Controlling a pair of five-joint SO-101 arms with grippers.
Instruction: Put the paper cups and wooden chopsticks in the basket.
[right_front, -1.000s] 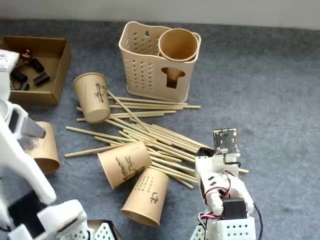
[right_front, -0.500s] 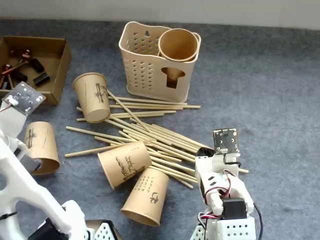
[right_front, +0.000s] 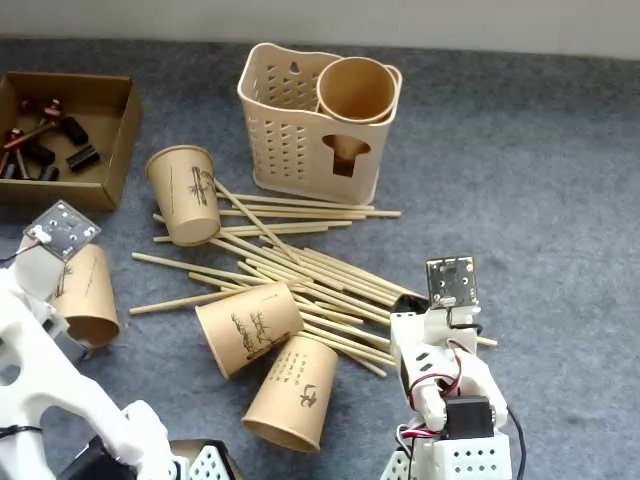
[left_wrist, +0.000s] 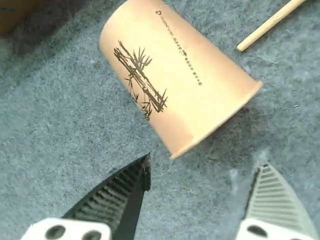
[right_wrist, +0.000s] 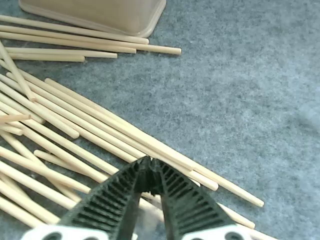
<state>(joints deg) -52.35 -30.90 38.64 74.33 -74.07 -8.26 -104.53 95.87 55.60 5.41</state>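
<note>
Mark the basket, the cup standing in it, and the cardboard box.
basket (right_front: 290, 150), high view, perforated front wall.
cup in basket (right_front: 355, 90), high view, inside wall.
cardboard box (right_front: 122, 140), high view, right side wall.

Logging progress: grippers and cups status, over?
Left gripper open, facing a toppled tan paper cup, nothing between. Right gripper shut over loose wooden chopsticks. Beige slotted plastic basket holds one cup.

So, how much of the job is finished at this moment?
Done: one paper cup stands in the basket. In hand: the left gripper is open at the rim of a fallen cup, gripping nothing; the right gripper is shut above the chopsticks. Left: that cup, three more cups and all chopsticks lie on the carpet.
</note>
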